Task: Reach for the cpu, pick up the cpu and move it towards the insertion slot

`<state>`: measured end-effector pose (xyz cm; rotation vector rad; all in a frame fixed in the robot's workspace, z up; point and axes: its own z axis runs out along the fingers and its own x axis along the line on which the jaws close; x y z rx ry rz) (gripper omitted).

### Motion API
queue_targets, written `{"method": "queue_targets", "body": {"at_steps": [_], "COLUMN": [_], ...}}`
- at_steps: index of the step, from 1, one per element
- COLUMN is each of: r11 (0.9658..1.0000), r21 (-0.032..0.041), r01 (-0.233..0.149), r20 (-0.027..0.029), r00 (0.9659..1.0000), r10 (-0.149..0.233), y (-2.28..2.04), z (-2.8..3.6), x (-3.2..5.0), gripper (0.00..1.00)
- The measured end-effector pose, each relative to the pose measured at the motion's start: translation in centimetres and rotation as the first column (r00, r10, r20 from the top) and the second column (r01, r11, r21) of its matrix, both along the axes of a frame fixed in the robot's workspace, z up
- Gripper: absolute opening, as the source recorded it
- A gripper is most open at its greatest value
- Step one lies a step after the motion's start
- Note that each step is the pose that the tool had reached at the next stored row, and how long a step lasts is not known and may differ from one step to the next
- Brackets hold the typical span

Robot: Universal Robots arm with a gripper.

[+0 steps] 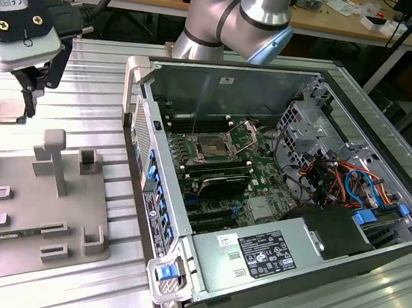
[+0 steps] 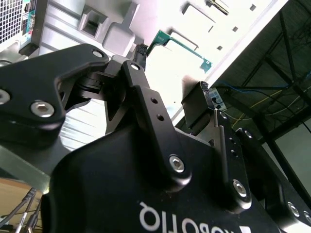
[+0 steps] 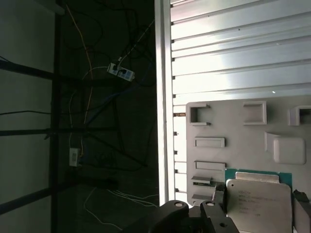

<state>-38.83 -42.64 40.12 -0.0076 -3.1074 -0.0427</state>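
A: Status on gripper (image 1: pixel 4 99)?
B: Clamped on cpu (image 3: pixel 257 201) by two opposite edges. Sitting at the exterior view's far left, apparently raised by tray (image 1: pixel 34 208) far edge, well apart from slot (image 1: pixel 214 146) with bracket (image 1: pixel 252 133) swung up
A: Tips for the carry?
B: Hold level, go slow, clear case wall (image 1: pixel 139 116) from above. Probably a thin edge grip, so no jerks

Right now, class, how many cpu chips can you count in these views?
1. The cpu is at the exterior view's far left, near the grey plate. The socket in the case looks empty; another could be hidden elsewhere inside.
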Motion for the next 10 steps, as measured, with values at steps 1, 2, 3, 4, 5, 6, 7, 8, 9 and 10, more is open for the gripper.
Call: {"method": "queue_targets", "body": {"at_steps": [1,2,3,4,5,6,7,8,9,10], "r11": [1.0,1.0,1.0,1.0,1.0,1.0,1.0,1.0,1.0,1.0], "r21": [-0.0001,0.0,-0.0001,-0.0001,-0.0001,-0.0001,-0.0001,-0.0001,-0.0001,-0.0001], "r01": [0.0,0.0,0.0,0.0,0.0,0.0,0.0,0.0,0.0,0.0], "r20": [-0.0001,-0.0001,-0.0001,-0.0001,-0.0001,-0.0001,-0.0001,-0.0001,-0.0001,-0.0001], "r00": [1.0,1.0,1.0,1.0,1.0,1.0,1.0,1.0,1.0,1.0], "r10": [0.0,0.0,0.0,0.0,0.0,0.0,0.0,0.0,0.0,0.0], "y": [0.0,0.0,0.0,0.0,0.0,0.0,0.0,0.0,0.0,0.0], "z": [0.01,0.0,0.01,0.0,0.01,0.01,0.01,0.01,0.01,0.0], "x": [0.05,0.11,0.19,0.25,0.32,0.37,0.46,0.54,0.6,0.69], "gripper": [0.55,0.55,0.55,0.55,0.55,0.55,0.55,0.55,0.55,0.55]}}
